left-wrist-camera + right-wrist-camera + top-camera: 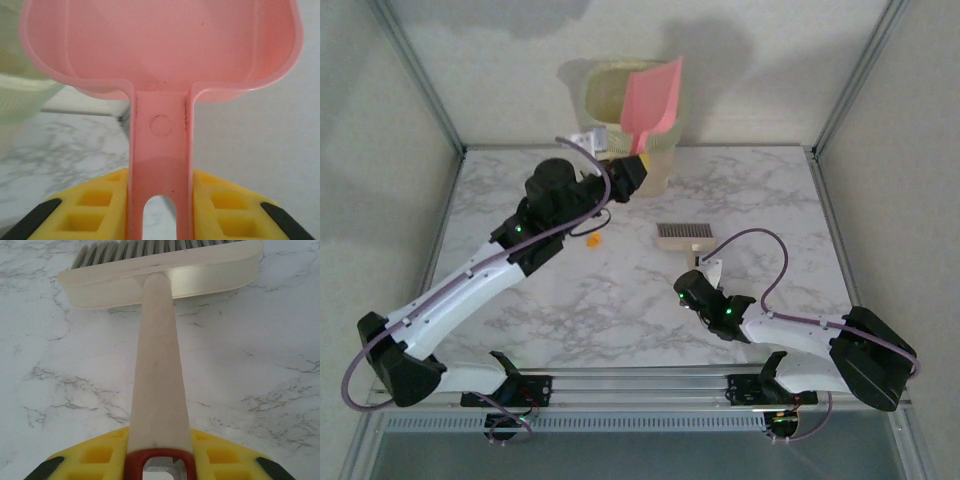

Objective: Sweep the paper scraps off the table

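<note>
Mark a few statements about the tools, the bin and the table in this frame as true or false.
1. The left gripper grips the dustpan by its handle. True.
2. The dustpan lies flat on the table. False: it is lifted, tilted up at the bin.
3. The right gripper holds the brush by its handle. True.
4. No paper is left on the table. False: an orange scrap lies left of the brush.

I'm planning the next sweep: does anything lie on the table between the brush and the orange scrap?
Nothing visible does. Bare table separates the brush from the orange scrap. The left arm reaches over the table close beside the scrap.
</note>
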Available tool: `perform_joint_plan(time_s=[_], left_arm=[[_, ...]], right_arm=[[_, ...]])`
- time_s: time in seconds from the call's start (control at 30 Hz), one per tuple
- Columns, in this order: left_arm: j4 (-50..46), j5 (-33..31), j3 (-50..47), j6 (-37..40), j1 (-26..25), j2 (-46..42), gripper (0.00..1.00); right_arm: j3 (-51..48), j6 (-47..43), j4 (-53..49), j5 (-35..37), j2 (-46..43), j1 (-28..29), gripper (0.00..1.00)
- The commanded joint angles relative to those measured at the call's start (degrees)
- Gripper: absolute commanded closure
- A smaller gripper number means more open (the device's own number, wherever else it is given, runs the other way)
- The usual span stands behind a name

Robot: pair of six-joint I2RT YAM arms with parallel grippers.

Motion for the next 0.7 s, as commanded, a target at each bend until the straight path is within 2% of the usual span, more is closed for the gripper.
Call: perform_joint_plan(time_s=[0.0, 0.13, 0.2, 0.37, 0.5, 0.67], left_arm=[[-5.9, -14.5, -4.3, 5.7, -4.3, -2.6, 1.00], [-16.6, -22.4, -6.3, 5.4, -9.7, -4.6, 1.00], [-23.3, -23.5, -7.0, 5.2, -12.3, -5.2, 1.00], [-34.1, -24.3, -13.0, 2.5, -18.6, -10.8, 1.00], [-40.1, -21.0, -18.1, -2.0, -19.8, -15.4, 1.00], [-46.3, -19.2, -23.1, -7.4, -24.0, -15.8, 1.00]], right_arm=[[-0.1, 1.3, 1.0, 2.2, -2.0, -0.4, 1.00], [-1.0, 1.8, 1.4, 2.6, -3.3, -0.3, 1.00], [-1.5, 1.9, 1.6, 2.6, -4.0, -0.4, 1.00], [-3.3, 2.6, 2.1, 3.2, -5.7, -0.3, 1.00], [-4.5, 3.0, 2.4, 4.1, -7.4, -0.3, 1.00], [-3.9, 1.8, 1.8, 4.6, -8.4, -0.3, 1.00]])
